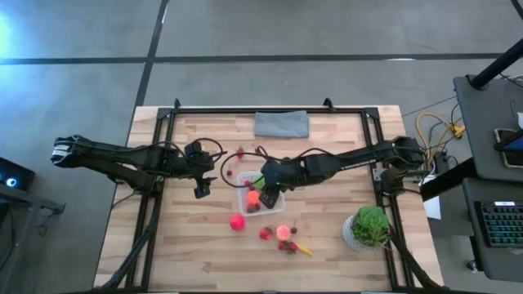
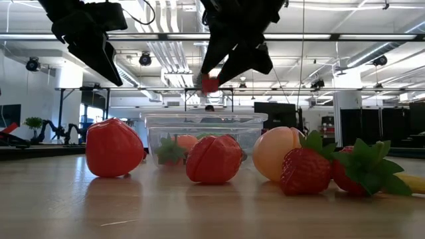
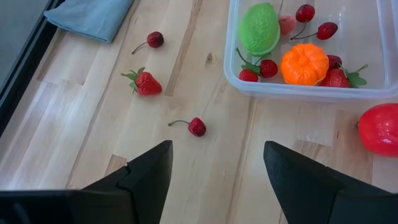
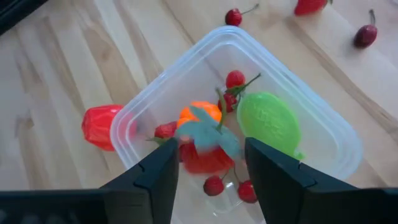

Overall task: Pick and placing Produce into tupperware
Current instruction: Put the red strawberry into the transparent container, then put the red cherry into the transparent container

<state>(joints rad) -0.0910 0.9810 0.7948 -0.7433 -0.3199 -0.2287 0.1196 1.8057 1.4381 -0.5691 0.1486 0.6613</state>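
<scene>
The clear tupperware (image 4: 323, 130) stands mid-table (image 1: 242, 184) and holds a green ball (image 4: 268, 123), an orange one (image 3: 304, 62), cherries and strawberries. My right gripper (image 4: 211, 155) hangs above it (image 2: 232, 76) with a red strawberry (image 4: 202, 154) between its parted fingers. My left gripper (image 3: 214, 149) is open over bare wood to the box's left (image 1: 202, 188), with nothing between its fingers. A bright pink ball (image 1: 237, 221) lies on the table just in front of the box. My right gripper points slanting down over the box. The leafy strawberry (image 2: 210, 84) sits at the fingertips, close against one finger (image 4: 168, 165), with a gap to the other. It looks blurred and is clear of the box's contents. Whether a finger touches it I cannot tell.
Loose on the wood to the box's left lie a strawberry (image 3: 145, 83) and two cherries (image 3: 196, 127). Toward the near edge lie a peach ball (image 1: 283, 232) and strawberries (image 1: 265, 233). A grey cloth (image 1: 281, 124) lies at the far edge, and a potted plant (image 1: 369, 227) stands near right.
</scene>
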